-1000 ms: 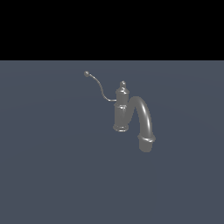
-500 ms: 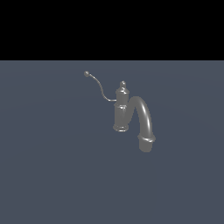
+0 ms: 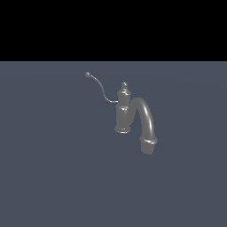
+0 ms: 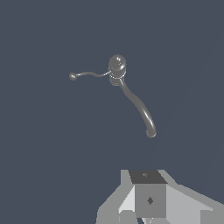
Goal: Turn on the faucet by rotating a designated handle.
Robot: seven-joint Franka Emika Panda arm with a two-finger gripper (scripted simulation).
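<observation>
The small grey faucet (image 3: 122, 113) stands on the flat dark floor, with its ridged column topped by a knob finial (image 3: 124, 84). Its thick arched spout (image 3: 146, 123) curves toward the exterior view's right and down. The thin wire handle (image 3: 100, 88) sweeps up from the column to the exterior view's left and ends in a ball tip (image 3: 88, 74). The wrist view looks down on the faucet (image 4: 117, 65), its handle (image 4: 89, 73) and its spout (image 4: 140, 108). My gripper (image 4: 146, 177) shows only as grey blocks at the picture's edge, well apart from the faucet. It is out of the exterior view.
The dark grey floor (image 3: 53, 168) surrounds the faucet on all sides. A black band fills the upper part of the exterior view. No other objects show.
</observation>
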